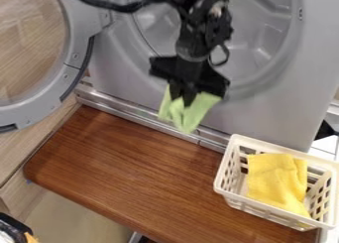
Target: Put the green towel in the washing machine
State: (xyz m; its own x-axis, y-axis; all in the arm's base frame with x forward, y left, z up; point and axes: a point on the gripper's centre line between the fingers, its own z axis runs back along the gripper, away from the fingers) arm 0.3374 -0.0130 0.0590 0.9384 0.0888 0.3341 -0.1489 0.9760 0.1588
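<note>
The pincer (183, 99) hides part of the green towel (188, 116).

Black arm (200, 26), fingers (189, 94) pointing down, closed

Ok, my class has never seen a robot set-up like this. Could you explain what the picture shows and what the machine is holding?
There is one picture, taken by a fixed camera looking down at a slant. The black machine coming in from the top edge is a robot arm. At its end is a gripper, a two-fingered "hand", which holds a light green towel that hangs down in front of the washing machine. The machine's round door stands open on the left of the picture. In the foreground is a brown wooden surface. At its right side is a white plastic basket with a yellow cloth inside.
</note>
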